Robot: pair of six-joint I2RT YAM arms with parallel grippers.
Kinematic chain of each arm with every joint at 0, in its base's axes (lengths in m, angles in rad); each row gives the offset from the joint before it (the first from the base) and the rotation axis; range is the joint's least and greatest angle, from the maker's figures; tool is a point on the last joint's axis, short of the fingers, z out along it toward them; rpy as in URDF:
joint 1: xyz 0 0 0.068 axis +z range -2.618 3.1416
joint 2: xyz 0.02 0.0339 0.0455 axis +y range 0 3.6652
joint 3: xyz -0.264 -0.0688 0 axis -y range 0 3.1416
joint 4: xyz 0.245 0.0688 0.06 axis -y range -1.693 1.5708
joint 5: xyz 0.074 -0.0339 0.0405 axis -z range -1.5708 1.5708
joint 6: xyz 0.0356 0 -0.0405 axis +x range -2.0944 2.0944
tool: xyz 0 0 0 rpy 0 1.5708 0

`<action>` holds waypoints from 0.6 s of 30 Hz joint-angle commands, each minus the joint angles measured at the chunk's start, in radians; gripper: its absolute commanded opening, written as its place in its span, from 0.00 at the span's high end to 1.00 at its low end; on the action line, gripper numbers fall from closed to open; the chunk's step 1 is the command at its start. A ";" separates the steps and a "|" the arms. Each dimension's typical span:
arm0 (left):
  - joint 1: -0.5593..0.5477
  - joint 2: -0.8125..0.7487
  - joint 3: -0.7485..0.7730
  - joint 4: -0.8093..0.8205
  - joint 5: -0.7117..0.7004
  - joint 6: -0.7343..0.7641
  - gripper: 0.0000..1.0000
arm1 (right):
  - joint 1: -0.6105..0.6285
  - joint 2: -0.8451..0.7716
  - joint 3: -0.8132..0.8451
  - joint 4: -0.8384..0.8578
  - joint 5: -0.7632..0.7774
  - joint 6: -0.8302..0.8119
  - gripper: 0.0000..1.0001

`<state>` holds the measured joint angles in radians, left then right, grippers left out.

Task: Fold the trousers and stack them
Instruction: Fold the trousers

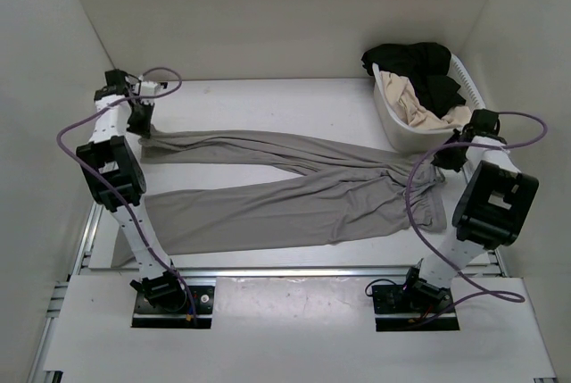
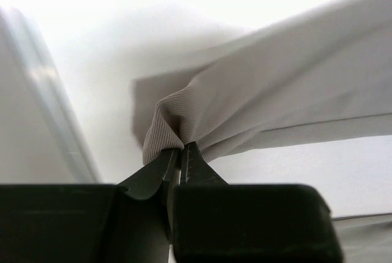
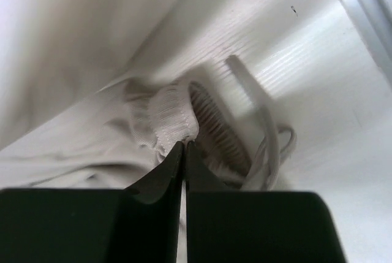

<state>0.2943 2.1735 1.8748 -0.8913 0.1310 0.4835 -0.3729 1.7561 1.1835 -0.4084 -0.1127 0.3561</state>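
The grey-taupe trousers [image 1: 294, 195] lie spread across the table, legs pointing left, waist at the right. My left gripper [image 1: 143, 129] is shut on the hem of the far leg at the far left; the left wrist view shows the fabric [image 2: 257, 103] pinched between the closed fingertips [image 2: 181, 148]. My right gripper [image 1: 443, 158] is shut on the elastic waistband at the right end; the right wrist view shows the ribbed waistband [image 3: 174, 116] and its drawstring [image 3: 269, 134] at the closed tips [image 3: 185, 143].
A white basket [image 1: 401, 129] at the back right holds a black garment [image 1: 419, 66] and a beige-cream garment [image 1: 419, 106]. White walls enclose the table on the left, back and right. A metal rail [image 1: 294, 271] runs along the near edge.
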 commanded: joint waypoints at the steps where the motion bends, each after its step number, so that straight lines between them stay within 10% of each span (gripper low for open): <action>1: 0.009 -0.161 0.098 0.012 -0.027 0.032 0.85 | -0.017 -0.166 0.051 -0.023 -0.036 -0.029 1.00; 8: 0.089 -0.317 0.061 -0.020 -0.018 0.081 0.85 | -0.107 -0.355 0.004 -0.061 -0.081 -0.039 1.00; 18: 0.338 -0.698 -0.532 0.002 0.067 0.173 0.85 | -0.179 -0.575 -0.300 -0.089 -0.012 0.044 1.00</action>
<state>0.5789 1.5509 1.4479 -0.8894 0.1654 0.5938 -0.5499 1.2068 0.9245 -0.4789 -0.1646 0.3721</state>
